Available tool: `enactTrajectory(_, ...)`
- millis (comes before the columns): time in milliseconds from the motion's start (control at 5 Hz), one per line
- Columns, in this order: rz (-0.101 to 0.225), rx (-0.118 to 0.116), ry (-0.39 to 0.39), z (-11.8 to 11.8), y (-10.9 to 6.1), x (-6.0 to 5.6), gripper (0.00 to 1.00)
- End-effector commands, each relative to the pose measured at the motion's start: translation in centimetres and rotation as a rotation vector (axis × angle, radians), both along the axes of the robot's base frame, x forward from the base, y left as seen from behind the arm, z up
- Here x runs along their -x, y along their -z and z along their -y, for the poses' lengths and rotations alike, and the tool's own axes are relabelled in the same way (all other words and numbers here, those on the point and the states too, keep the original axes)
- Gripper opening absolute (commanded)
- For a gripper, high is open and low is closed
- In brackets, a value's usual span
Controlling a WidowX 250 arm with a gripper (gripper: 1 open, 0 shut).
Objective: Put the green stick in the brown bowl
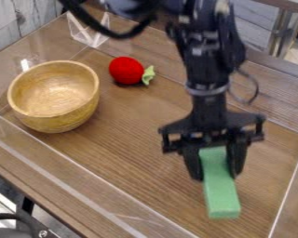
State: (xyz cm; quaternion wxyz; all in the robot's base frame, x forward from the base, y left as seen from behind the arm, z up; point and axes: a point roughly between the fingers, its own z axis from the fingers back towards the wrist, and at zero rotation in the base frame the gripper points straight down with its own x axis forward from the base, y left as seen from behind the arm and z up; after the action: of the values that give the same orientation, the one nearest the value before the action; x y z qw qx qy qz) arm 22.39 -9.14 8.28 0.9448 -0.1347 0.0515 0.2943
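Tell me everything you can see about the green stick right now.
The green stick is a flat, plain light green rectangular block, matte like painted wood or foam. Its upper end sits between the fingers of the hand, which is shut on it. It slants down toward the camera; whether its lower end touches the wooden table is unclear. It is far from the brown bowl.

- The brown wooden tabletop (115, 139) lies bare between the round, light tan wooden bowl (53, 94) and the black gripper (211, 165) with the flat light green stick (219, 186).
- A red ball-like fruit with a green stem (129, 70) sits beside the bowl, off that stretch.
- A clear plastic wall (64, 191) edges the near side.
- The bowl's mouth is open from above.
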Motion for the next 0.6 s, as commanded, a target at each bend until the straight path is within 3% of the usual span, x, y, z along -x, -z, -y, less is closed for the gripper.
enactTrajectory(0,0.090,0.017,0.054,-1.3,-3.8,-1.8,0.00)
enactTrajectory(200,0.115,0.026,0.080,-3.6,-5.2,-3.3,0.00)
enactTrajectory(400,0.126,0.025,0.104,-5.0,-4.9,-4.5,0.00)
